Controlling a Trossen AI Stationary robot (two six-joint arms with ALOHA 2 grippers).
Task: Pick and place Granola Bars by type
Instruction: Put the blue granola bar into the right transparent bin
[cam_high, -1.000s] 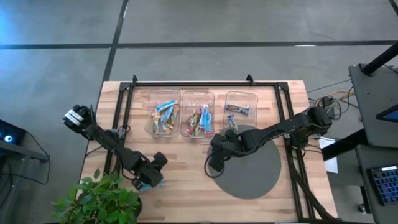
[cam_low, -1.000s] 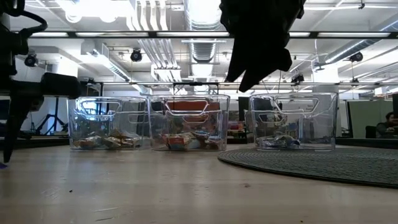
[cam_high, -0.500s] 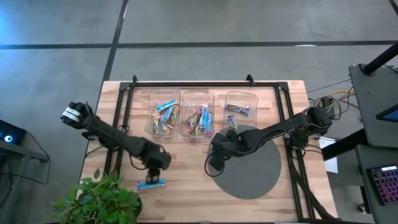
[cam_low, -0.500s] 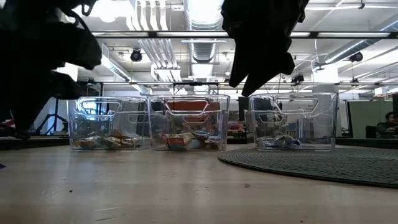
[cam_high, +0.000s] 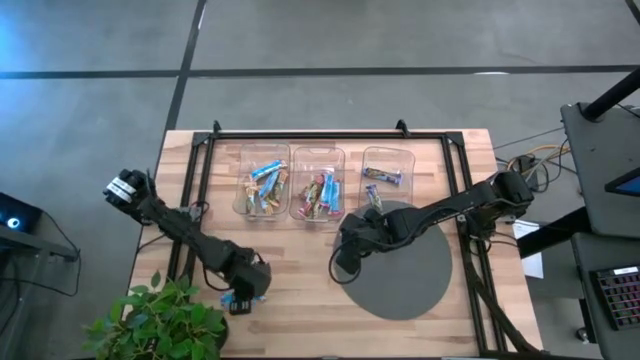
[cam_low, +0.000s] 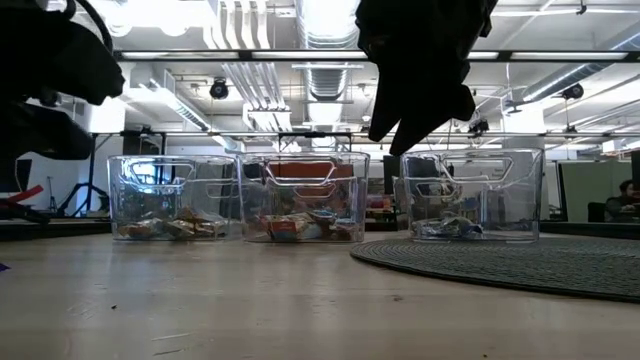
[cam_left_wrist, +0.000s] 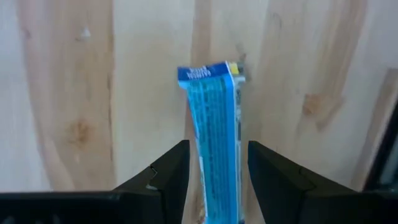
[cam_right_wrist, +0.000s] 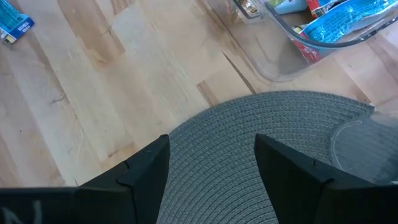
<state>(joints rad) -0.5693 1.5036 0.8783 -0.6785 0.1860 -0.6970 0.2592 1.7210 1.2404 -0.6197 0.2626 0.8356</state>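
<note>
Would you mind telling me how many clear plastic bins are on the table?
3, in a row along the table's far side: left bin, middle bin, both with several bars, and right bin beside the round grey mat.

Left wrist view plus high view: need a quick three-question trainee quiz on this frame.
1. True or false: the blue bar lies inside a bin.
2. How many of the clear bins hold bars? A) one B) two C) three
3. Fill in: the right gripper, jaws open and empty, hangs over the edge of the round grey ____.

Key: 1 false, it lies on the wooden table. 2 C. 3 mat.
</note>
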